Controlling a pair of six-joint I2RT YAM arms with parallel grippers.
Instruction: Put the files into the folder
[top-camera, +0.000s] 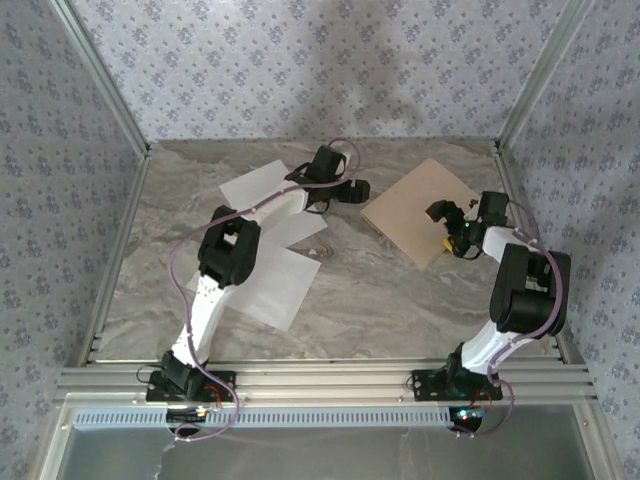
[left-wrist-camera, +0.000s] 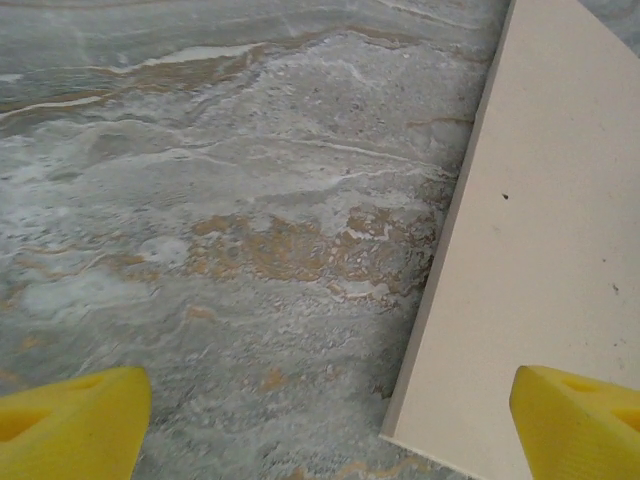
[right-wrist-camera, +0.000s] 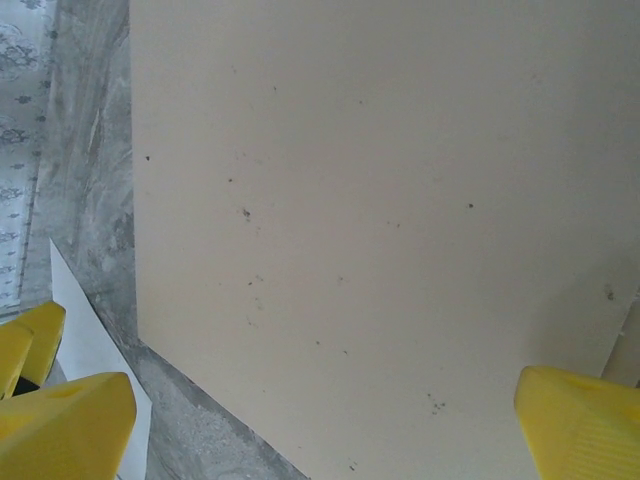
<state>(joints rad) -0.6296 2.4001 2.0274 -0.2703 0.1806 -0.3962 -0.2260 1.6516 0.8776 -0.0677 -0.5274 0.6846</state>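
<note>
L gripper (left-wrist-camera: 330, 400) jaws spread wide, nothing btwn, over marble table (left-wrist-camera: 200, 200) just beside folder (top-camera: 420, 212) edge. R gripper (right-wrist-camera: 326, 395) also wide apart, empty, above folder. Folder flat at ~2 o'clock in top view. Files (top-camera: 265, 290) at ~10 o'clock, partly under L arm, apart from folder.

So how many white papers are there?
2. The far sheet lies at the back left, partly under the left arm. The near sheet lies closer to the front, beside that arm. The arm may hide more.
</note>
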